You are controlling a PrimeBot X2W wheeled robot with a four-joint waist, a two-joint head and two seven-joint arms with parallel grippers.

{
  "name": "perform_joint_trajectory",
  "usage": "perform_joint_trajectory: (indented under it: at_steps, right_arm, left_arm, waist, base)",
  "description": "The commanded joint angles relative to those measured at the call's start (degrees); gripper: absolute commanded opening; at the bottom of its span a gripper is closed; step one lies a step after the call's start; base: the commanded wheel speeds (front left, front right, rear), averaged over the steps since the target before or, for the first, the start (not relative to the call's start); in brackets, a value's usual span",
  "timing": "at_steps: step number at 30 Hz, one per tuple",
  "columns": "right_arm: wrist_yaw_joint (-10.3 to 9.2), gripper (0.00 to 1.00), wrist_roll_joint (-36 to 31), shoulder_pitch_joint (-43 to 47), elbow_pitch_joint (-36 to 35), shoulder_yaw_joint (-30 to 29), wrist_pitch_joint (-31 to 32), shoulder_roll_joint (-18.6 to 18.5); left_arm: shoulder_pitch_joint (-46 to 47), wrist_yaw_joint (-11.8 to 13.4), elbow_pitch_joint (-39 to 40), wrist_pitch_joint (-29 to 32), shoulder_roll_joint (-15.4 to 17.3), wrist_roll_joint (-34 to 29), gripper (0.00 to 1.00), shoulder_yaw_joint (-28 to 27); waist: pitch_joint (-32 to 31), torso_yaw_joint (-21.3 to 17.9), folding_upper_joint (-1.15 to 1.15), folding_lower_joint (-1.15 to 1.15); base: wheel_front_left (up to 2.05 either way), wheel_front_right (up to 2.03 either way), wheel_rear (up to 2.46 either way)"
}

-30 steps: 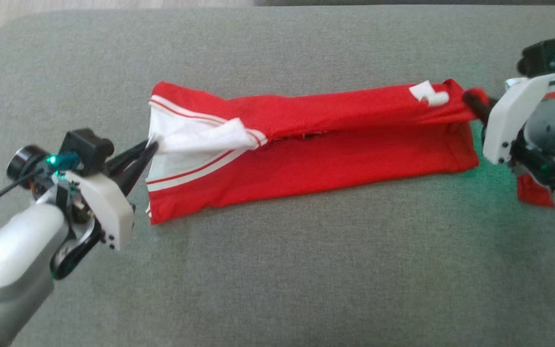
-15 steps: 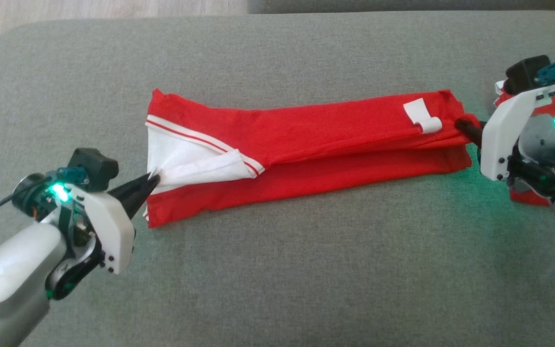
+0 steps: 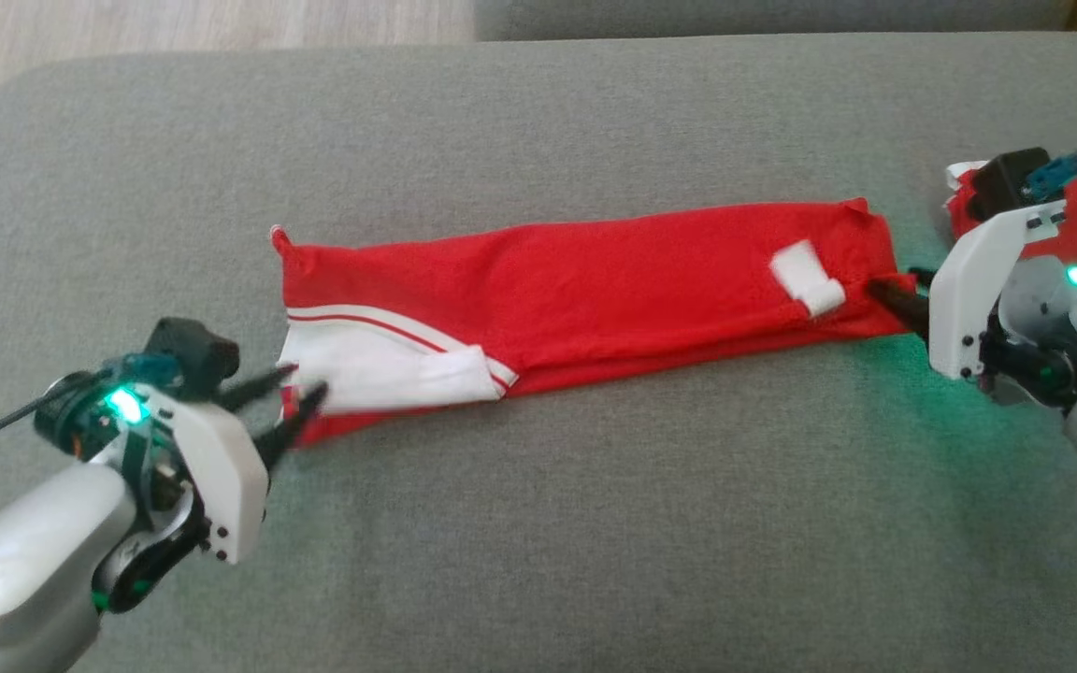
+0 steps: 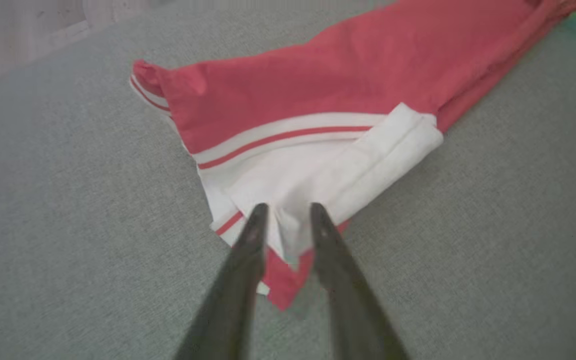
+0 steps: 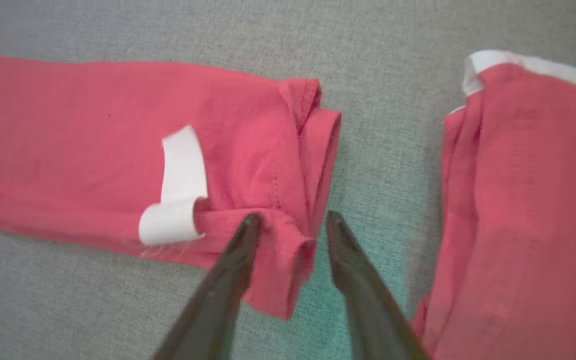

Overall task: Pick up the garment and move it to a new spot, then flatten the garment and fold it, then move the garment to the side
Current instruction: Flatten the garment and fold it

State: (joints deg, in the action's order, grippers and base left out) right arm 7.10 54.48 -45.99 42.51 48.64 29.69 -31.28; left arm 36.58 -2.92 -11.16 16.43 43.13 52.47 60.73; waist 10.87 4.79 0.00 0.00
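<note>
We count 2 grippers, 2 red garments. Nearest, L gripper (image 4: 288, 210): jaws parted astride white corner of garment (image 3: 595, 280), gripping nothing. Garment lies folded lengthwise mid grey cushion (image 3: 538, 523). R gripper (image 5: 293, 216): jaws parted too, at its hem. Beyond, 2nd garment (image 5: 518, 200) w/ white trim.

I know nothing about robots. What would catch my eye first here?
A bright red garment, folded into a long strip, lies across the grey cushion. The left gripper sits open at its white-striped end, the right gripper open at the end with a white tag. A second red garment lies beside the right gripper.
</note>
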Motion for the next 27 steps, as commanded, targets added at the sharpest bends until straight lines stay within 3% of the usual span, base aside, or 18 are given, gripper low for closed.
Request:
perform_joint_trajectory:
  at_steps: [1, 6, 11, 17, 21, 26, 27]
  right_arm:
    - [0.39, 1.00, 0.76, 0.17, -0.84, -0.95, -1.04, -0.30]
    - [0.39, 1.00, 3.27, -0.25, -0.71, -4.71, -6.74, 1.37]
    - [0.39, 1.00, 2.01, -0.30, -1.08, -8.90, -21.38, 3.24]
    - [0.39, 1.00, -1.96, 2.08, -1.28, -12.35, -37.10, 7.75]
    - [0.39, 1.00, -6.83, 4.59, -0.23, -14.62, -43.05, 11.00]
    - [0.39, 1.00, -15.54, 8.55, -0.55, -21.12, -44.62, 15.57]
    - [0.39, 1.00, -15.54, 8.55, -0.55, -21.12, -44.62, 15.57]
  left_arm:
    - [1.53, 0.59, 0.60, -1.28, 2.71, 0.30, 1.00, -3.43]
    - [0.63, 4.98, -0.79, -9.56, 1.93, -2.04, 1.00, -6.04]
    - [0.05, 11.82, -1.84, -21.55, -1.85, -3.75, 1.00, -10.77]
    - [-4.58, 17.09, -1.03, -30.73, -7.34, 0.61, 1.00, -19.41]
    - [-9.21, 18.56, 3.01, -31.38, -12.08, -3.17, 1.00, -28.48]
    - [-17.52, 17.39, 5.92, -31.41, -19.92, -10.26, 1.00, -38.86]
    - [-17.52, 17.39, 5.92, -31.41, -19.92, -10.26, 1.00, -38.86]
  waist:
    - [-0.19, -0.31, 0.00, 0.00]
    - [-1.05, -0.73, 0.00, 0.00]
    - [-2.49, -0.83, 0.00, 0.00]
    - [-4.46, -1.43, 0.00, 0.00]
    - [-4.90, -1.76, 0.00, 0.00]
    - [-5.39, -1.85, 0.00, 0.00]
    - [-5.39, -1.85, 0.00, 0.00]
  base:
    - [0.00, 0.00, 0.00]
    - [0.00, 0.00, 0.00]
    - [0.00, 0.00, 0.00]
    - [0.00, 0.00, 0.00]
    - [0.00, 0.00, 0.00]
    - [0.00, 0.00, 0.00]
    - [0.00, 0.00, 0.00]
